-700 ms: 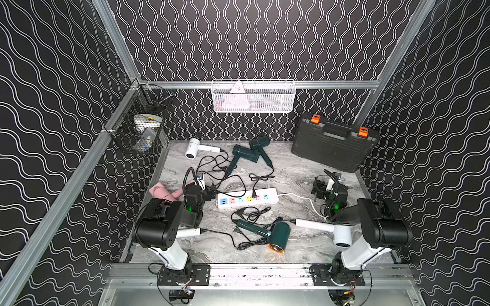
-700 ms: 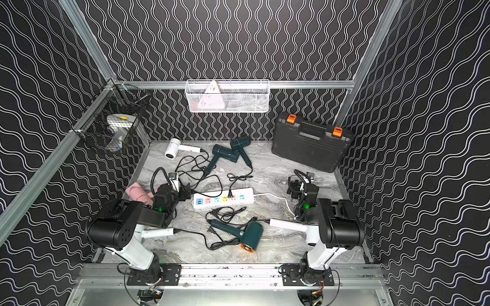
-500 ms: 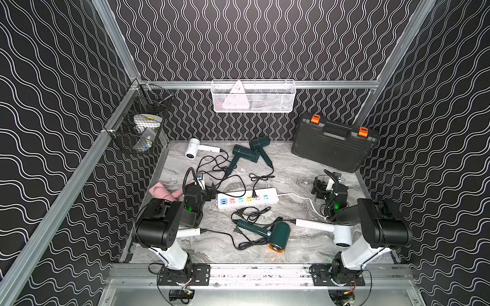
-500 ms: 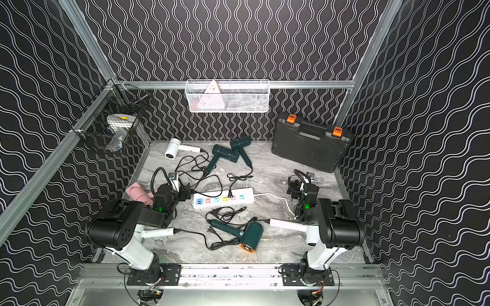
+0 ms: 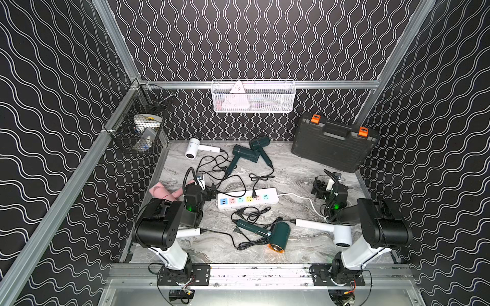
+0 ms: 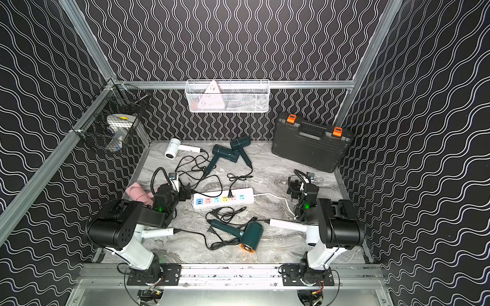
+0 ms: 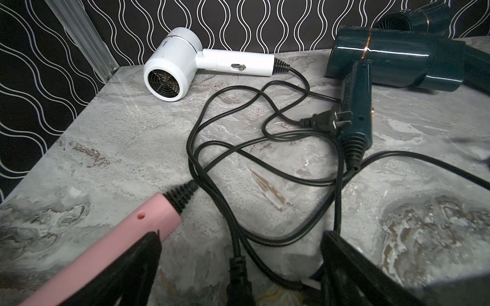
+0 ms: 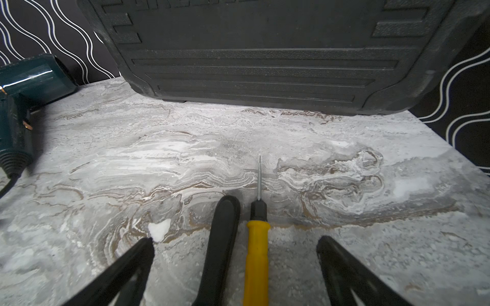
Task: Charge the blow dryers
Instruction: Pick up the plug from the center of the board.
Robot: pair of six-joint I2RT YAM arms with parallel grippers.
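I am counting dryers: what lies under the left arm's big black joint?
A white handle sticks out from under the left arm, with a black cord running from its end. It looks like a blow dryer's, but the head is covered.

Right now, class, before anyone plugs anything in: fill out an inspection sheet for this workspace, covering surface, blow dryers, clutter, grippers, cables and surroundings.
Surface: grey marbled tabletop, crowded.
Job's things: back white dryer and two green dryers behind the power strip; pink dryer at the left edge; front green dryer; front white dryer.
Clutter: black toolcase; yellow screwdriver.
Grippers: left gripper open, holding nothing; right gripper open, screwdriver inside its opening, unclamped.
Cables: black cords tangled; one plug appears seated in the strip.
Surroundings: white wire basket, black wire basket, patterned walls.
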